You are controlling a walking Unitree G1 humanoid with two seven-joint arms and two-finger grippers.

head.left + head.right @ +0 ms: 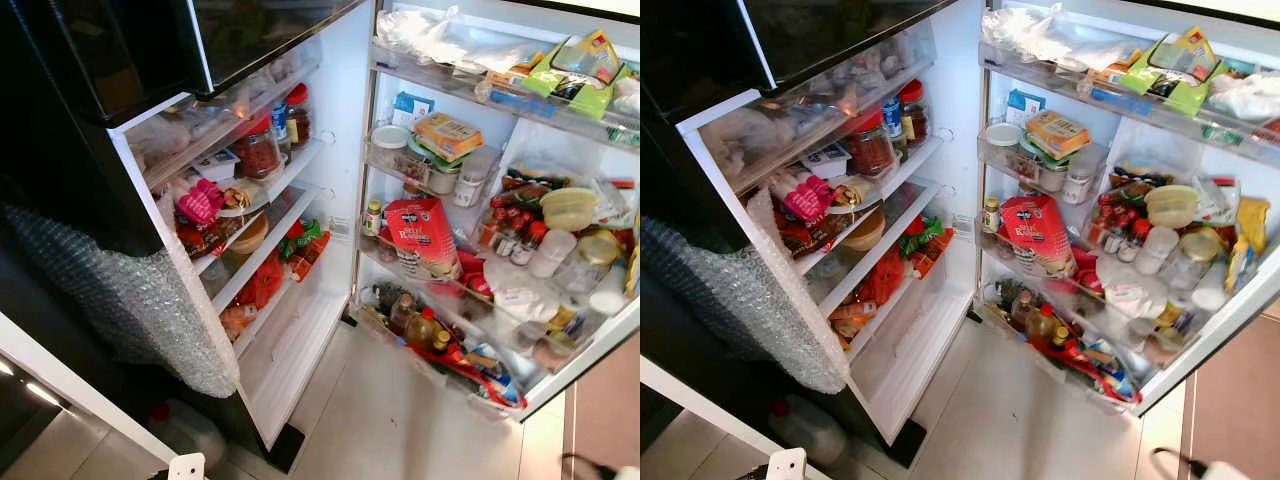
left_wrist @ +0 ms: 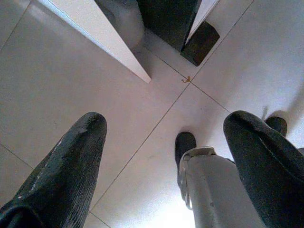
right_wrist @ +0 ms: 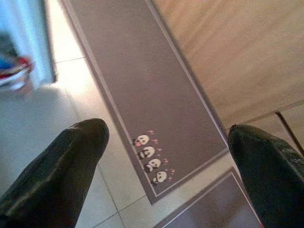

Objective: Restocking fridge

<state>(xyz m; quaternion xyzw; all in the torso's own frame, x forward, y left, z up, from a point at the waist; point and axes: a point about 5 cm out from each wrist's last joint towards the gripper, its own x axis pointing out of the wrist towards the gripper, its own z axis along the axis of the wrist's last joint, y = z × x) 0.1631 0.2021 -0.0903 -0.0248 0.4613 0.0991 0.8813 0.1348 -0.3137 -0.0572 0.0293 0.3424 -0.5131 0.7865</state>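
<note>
Before open fridge (image 1: 330, 200), left gripper (image 2: 166, 156) and right gripper (image 3: 166, 161) hang released, empty; next: fetch stock

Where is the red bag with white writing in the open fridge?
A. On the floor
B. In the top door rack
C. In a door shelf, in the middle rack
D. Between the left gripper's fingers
C: the red bag stands in the middle rack of the fridge door, below the yellow box.

Jars (image 1: 258, 150) sit on the fridge shelves (image 1: 262, 190), left of the packed door racks (image 1: 455, 290).
</note>
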